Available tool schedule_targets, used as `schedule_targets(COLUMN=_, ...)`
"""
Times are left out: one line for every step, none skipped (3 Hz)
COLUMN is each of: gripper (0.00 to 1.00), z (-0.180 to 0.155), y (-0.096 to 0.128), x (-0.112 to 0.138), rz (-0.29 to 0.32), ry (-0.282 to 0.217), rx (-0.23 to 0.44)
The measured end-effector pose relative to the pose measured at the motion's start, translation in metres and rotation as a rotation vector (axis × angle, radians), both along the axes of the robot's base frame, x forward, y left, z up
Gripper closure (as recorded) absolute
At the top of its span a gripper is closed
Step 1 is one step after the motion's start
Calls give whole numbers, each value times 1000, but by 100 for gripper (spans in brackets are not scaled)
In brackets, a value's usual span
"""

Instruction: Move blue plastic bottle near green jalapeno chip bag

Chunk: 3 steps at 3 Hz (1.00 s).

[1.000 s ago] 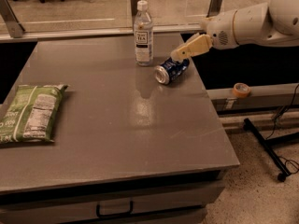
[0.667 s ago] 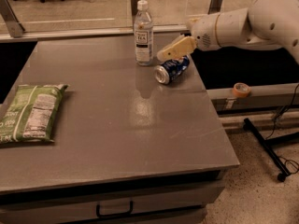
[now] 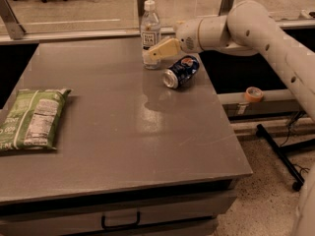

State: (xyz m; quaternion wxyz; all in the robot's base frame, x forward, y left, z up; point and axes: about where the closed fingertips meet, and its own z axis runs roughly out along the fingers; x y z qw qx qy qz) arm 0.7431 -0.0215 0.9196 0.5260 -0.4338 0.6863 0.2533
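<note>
The blue plastic bottle, clear with a white cap and white label, stands upright at the back of the grey table. My gripper reaches in from the right and its tan fingers overlap the bottle's lower part. The green jalapeno chip bag lies flat at the table's left edge, far from the bottle.
A blue soda can lies on its side just right of the bottle, under my arm. A roll of tape sits on a ledge to the right. A rail runs behind the table. A drawer handle is below the front edge.
My gripper has moved left from beside the can to the bottle's lower part. The bottle, can and bag have stayed in place.
</note>
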Motion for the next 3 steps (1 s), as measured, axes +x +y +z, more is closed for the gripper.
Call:
schedule_targets(gripper=17, z=-4, y=22, x=26, rz=8, ry=-23, rx=40)
schedule_targets(gripper=41, z=-4, y=40, x=42, rz=29, ry=-42, rx=95)
schedule_targets(gripper=65, z=3, y=57, x=40, rz=78, ry=-39, rx=133)
